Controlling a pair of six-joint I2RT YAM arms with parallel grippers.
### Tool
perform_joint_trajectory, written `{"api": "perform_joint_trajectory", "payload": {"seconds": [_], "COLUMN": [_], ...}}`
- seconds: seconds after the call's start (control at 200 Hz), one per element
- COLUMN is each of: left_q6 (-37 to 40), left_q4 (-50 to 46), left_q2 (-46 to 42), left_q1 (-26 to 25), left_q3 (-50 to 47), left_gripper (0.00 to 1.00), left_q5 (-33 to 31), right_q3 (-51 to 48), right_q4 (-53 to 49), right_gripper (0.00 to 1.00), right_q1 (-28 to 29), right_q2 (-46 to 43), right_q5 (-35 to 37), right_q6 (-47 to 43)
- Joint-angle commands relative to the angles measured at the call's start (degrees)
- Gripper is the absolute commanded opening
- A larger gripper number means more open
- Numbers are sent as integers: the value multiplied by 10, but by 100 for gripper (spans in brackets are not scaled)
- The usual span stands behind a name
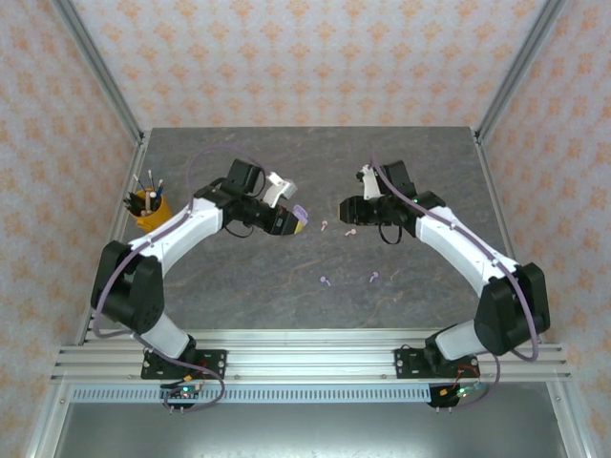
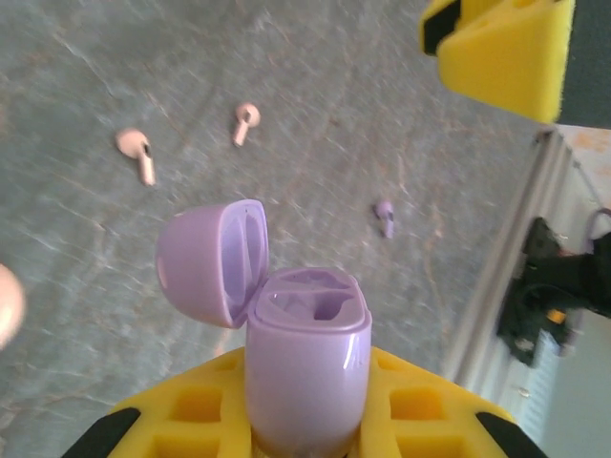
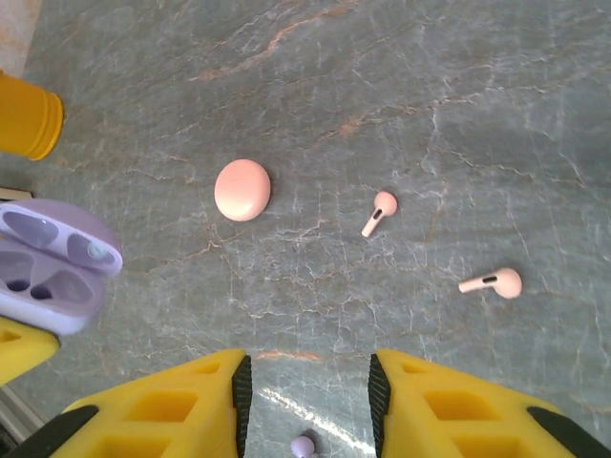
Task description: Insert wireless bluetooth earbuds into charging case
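Observation:
My left gripper (image 1: 286, 221) (image 2: 307, 405) is shut on the lilac charging case (image 2: 307, 353) (image 1: 299, 216), held upright above the table. Its lid (image 2: 215, 260) is flipped open and both sockets look empty. My right gripper (image 1: 346, 212) (image 3: 305, 391) hovers open, facing the left one, with nothing between its fingers. Two pink earbuds (image 1: 325, 227) (image 1: 349, 231) lie on the table between the grippers, also in the right wrist view (image 3: 379, 212) (image 3: 493, 282). Two lilac earbuds (image 1: 326, 281) (image 1: 373, 278) lie nearer the front. A closed round pink case (image 3: 242, 189) rests on the table.
A yellow cup of pens (image 1: 148, 208) stands at the left edge of the grey marbled table (image 1: 420, 162). Aluminium frame posts rise at the back corners, and a rail (image 1: 305, 363) runs along the near edge by the arm bases.

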Motion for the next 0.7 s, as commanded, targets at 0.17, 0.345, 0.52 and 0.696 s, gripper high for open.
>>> {"api": "perform_joint_trajectory", "payload": {"seconds": [0.17,0.345,0.52,0.696], "left_q6": [-8,-4,11,10], "left_q4": [319,520,610,687], "left_q2": [-81,-121,-149,-166], "left_q1": [-58,-98,-128,-145], "left_q3": [-165,-268,-317,-360], "left_gripper": [0,0,0,0], "left_q5": [-182,-259,-331,-390], "right_q3": [-56,-67,-75,-93], "right_q4": [27,27,25,11], "right_gripper": [39,40,40,40], "right_q1": [-1,-1,-1,-1], "right_q2": [-63,-67,-68,-77], "right_q5": [50,38,23,42], "right_q6": [87,101,131,182]}}
